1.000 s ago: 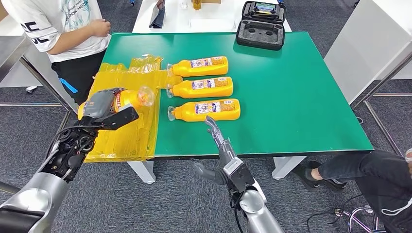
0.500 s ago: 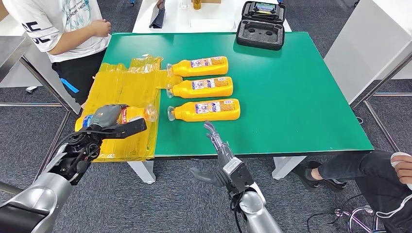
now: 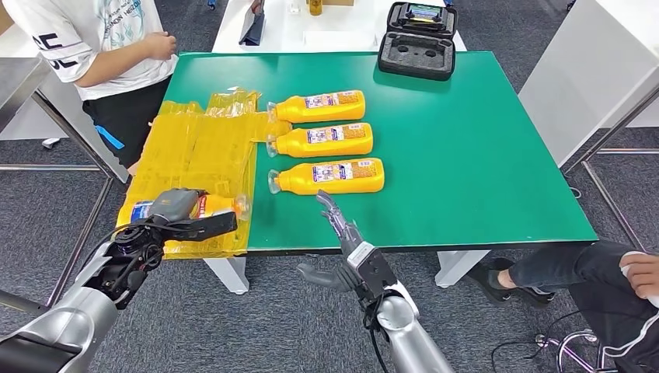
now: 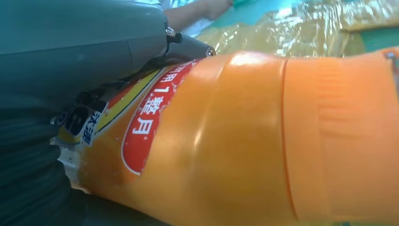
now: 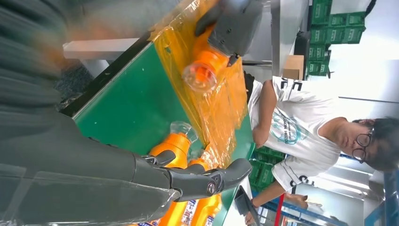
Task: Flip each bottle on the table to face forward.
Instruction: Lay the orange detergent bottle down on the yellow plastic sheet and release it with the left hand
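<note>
My left hand (image 3: 177,208) is wrapped around an orange bottle (image 3: 214,205), holding it on its side over the yellow plastic sheet (image 3: 203,148) at the table's (image 3: 466,155) near left corner. Three more bottles (image 3: 330,176) lie in a row mid-table. My right hand (image 3: 342,233) hovers empty beside the near edge, fingers spread.

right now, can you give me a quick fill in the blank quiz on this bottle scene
1. The left hand holds an orange ____.
2. ____ bottles lie in a row on the green table.
3. The held bottle is over the ____ plastic sheet.
4. The right hand holds ____.

Missing words: bottle; three; yellow; nothing
</note>
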`<state>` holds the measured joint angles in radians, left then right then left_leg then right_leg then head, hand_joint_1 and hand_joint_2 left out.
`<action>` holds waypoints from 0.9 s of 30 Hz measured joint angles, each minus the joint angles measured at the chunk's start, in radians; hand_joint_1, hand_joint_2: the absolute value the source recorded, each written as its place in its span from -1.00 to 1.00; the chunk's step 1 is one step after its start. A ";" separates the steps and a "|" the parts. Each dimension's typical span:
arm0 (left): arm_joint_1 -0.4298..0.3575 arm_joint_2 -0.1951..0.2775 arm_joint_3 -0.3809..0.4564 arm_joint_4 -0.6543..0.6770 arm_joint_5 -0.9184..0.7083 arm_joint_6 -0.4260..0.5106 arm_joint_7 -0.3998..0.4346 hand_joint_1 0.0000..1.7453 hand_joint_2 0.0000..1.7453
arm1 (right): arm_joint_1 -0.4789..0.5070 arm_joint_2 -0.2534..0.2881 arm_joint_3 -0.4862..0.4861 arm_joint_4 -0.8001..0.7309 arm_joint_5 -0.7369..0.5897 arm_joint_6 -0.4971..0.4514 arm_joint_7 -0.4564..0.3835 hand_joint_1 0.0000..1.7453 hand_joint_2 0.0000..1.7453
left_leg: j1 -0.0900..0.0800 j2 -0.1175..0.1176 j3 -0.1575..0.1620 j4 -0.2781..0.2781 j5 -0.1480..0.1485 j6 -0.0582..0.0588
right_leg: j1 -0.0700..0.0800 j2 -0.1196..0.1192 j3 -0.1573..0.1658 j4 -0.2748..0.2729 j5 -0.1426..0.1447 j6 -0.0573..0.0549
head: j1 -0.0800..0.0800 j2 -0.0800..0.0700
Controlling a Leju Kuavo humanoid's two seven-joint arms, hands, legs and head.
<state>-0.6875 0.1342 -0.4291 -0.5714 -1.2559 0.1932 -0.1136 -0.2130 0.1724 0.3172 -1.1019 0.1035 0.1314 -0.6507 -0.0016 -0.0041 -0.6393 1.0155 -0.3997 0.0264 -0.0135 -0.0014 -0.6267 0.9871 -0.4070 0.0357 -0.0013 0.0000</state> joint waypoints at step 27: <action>-0.062 0.024 -0.001 0.067 -0.071 -0.204 -0.071 -0.92 1.00 | -0.052 0.014 0.024 0.068 0.010 0.013 0.021 -1.00 1.00 | 0.000 0.000 0.001 0.000 0.001 -0.001 | 0.000 0.000 0.000 0.001 0.000 0.000 | 0.000 0.000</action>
<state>-0.7494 0.1579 -0.4302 -0.5047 -1.3272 -0.0113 -0.1843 -0.2645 0.1867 0.3414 -1.0334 0.1135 0.1443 -0.6296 -0.0013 -0.0040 -0.6383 1.0155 -0.3991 0.0258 -0.0133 -0.0014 -0.6262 0.9878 -0.4069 0.0356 -0.0013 0.0000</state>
